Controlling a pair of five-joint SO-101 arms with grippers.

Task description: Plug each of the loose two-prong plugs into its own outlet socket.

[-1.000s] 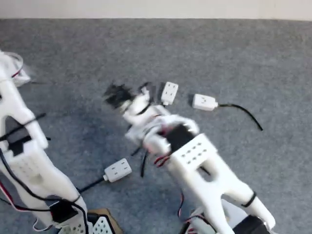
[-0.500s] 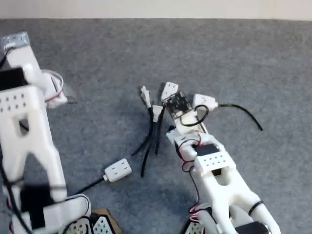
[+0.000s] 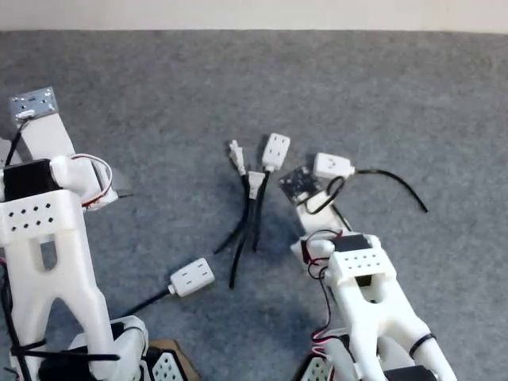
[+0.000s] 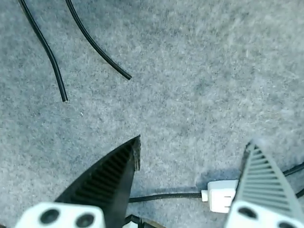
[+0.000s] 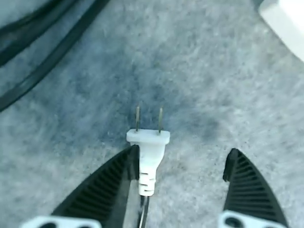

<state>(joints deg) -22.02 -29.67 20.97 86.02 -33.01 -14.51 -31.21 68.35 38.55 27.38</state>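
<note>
Three loose white two-prong plugs [image 3: 236, 154] [image 3: 255, 183] lie on the grey carpet, their black cords running toward the front. Three white outlet sockets lie around them: one beside the plugs [image 3: 275, 149], one to the right [image 3: 333, 166], one nearer the front [image 3: 193, 277]. My right gripper [image 5: 184, 153] is open and low over the carpet. A plug [image 5: 148, 142] lies between its fingers, prongs pointing away, close against the black finger [image 5: 107, 187]. My left gripper [image 4: 194, 142] is open above bare carpet, with a socket [image 4: 220, 199] beside its pale finger [image 4: 261, 175].
The left arm [image 3: 44, 230] stands tall at the left edge and the right arm [image 3: 361, 286] stretches in from the front right. Two loose black cord ends [image 4: 61, 92] [image 4: 124, 75] lie on the carpet. The far quarter of the carpet [image 3: 238, 71] is bare.
The right arm has pulled back from the left of two of the plugs to their right side, uncovering both plugs. The left arm has swung in and shifted at the left edge.
</note>
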